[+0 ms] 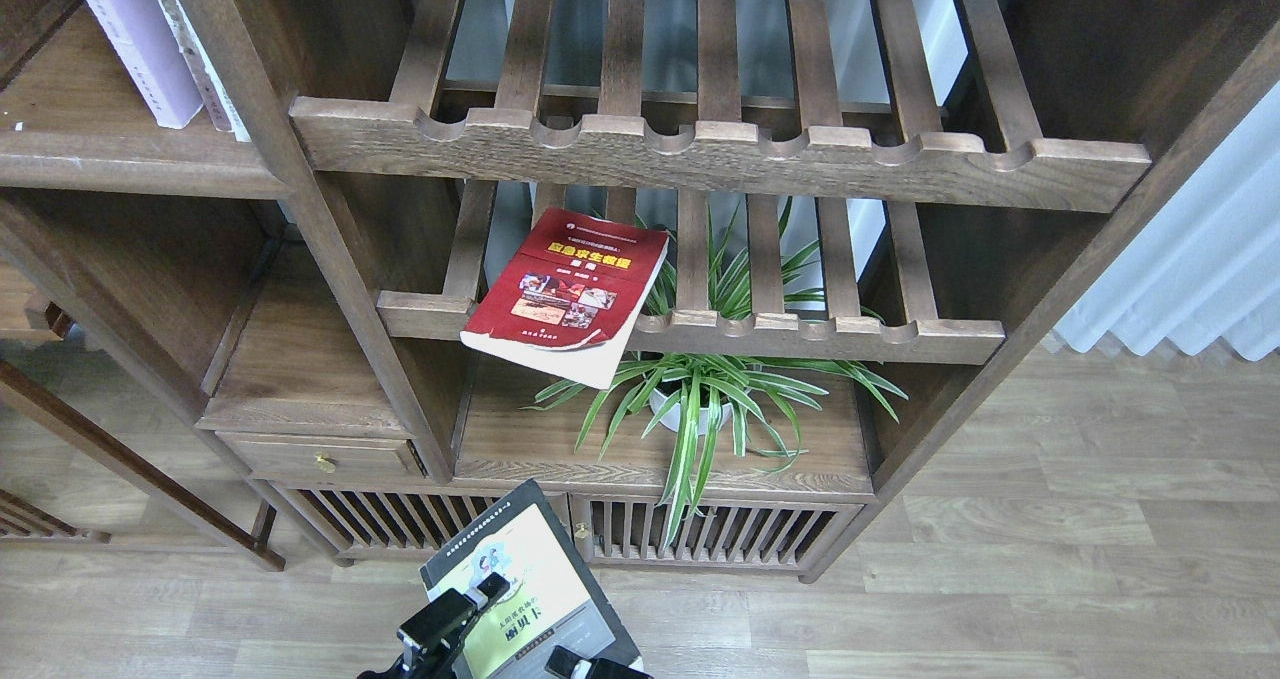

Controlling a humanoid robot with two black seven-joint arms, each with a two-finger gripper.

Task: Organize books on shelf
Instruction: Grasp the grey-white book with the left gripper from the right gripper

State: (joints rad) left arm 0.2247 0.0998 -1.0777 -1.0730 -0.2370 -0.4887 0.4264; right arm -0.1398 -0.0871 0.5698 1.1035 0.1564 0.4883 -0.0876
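Note:
The black-bordered book (540, 559) with the yellow-green cartoon cover hangs in the air at the bottom centre, in front of the cabinet. My left gripper (455, 614) reaches over its left edge, with one finger (487, 591) lying on the cover; the other finger is hidden. My right gripper (582, 665) grips the book's lower right edge and is mostly cut off by the frame. The red book (570, 294) lies tilted on the lower slatted rack, overhanging its front. The lavender-white book (135, 44) stands on the solid shelf (120, 154) at the upper left.
Two slatted racks (720, 149) with notched front rails fill the middle. A potted spider plant (700, 399) stands on the board below the lower rack. A small drawer (320, 454) is at the left, slatted doors (700, 534) below, and wood floor (1050, 559) to the right.

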